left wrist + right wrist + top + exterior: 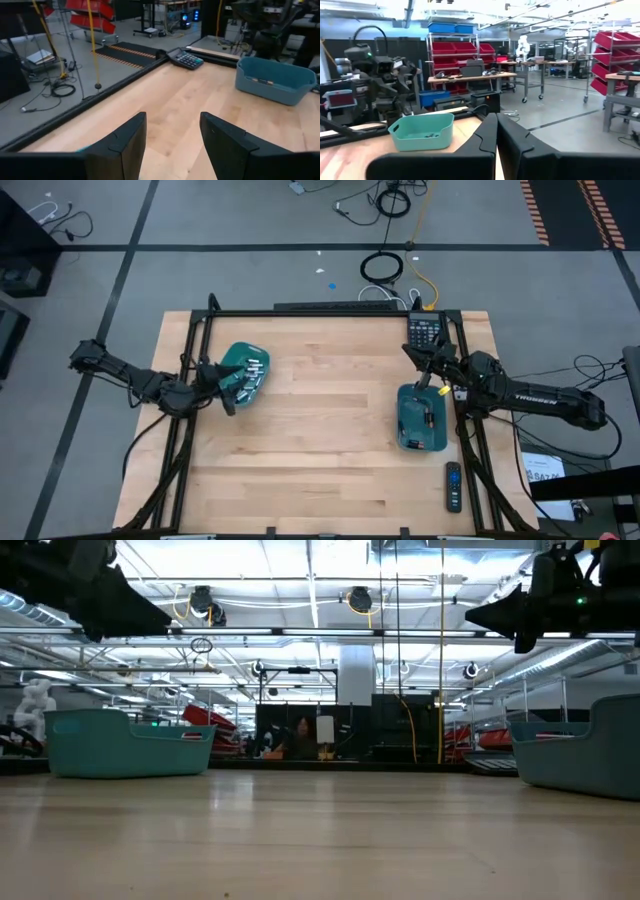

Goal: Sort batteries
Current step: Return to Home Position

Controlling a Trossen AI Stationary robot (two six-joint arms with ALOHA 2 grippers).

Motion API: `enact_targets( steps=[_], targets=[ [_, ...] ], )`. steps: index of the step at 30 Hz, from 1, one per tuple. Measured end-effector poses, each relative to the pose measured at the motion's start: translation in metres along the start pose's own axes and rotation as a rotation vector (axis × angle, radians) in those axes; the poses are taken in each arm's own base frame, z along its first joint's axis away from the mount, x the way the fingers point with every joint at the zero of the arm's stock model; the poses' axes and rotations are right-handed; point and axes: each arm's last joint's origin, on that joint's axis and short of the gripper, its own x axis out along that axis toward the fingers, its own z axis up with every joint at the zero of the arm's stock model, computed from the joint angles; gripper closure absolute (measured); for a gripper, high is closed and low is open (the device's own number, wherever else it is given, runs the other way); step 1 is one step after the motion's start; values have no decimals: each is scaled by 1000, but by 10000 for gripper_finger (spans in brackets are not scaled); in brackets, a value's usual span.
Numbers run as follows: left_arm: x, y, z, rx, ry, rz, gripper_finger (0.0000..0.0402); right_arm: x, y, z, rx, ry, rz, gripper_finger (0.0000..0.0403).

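**Batts in two teal trays, both arms raised at the table sides**

High view: L gripper (224,383) sits mid-left of frame, over the left rim of the L tray (232,360). Silver batteries (254,368) lie in a cluster inside that tray, toward its right side. L wrist view: L gripper (172,122) fingers stand wide apart, nothing between them, bare wood table (190,95) ahead. Calculator (187,59) is at upper centre of that frame and the R tray (276,80) at upper right.

High view again: R gripper (426,362) is right of centre, between the calculator (425,332) above it and the R tray (421,442) below it. Dark batteries (426,418) lie in that tray; can't tell the count. R wrist view: R gripper (496,119) fingers are pressed together, holding nothing. The L tray (422,131) shows at lower left there, w/ small cells on its floor.

Remote (453,485) lies at lower right of the high view, below the R tray and apart from it.

Low view: L tray (130,745) at left edge, R tray (585,750) at right edge, open table between them. Both arms show only as dark shapes in the top corners, above the trays.
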Motion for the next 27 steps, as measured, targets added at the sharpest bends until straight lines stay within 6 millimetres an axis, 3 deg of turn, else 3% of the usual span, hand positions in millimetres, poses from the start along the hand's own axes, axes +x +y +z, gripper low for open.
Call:
enact_targets(
  steps=[5,14,27],
  targets=[
    [2,1,-16,-16,-14,-18,206,-2,-1,-2,-13,-7,49,403],
    [-1,8,-26,-48,-34,-39,206,-12,-5,-21,3,-42,52,403],
    [-3,18,-52,-93,-62,-69,206,-12,-8,-25,-9,7,1,403]
  ],
)
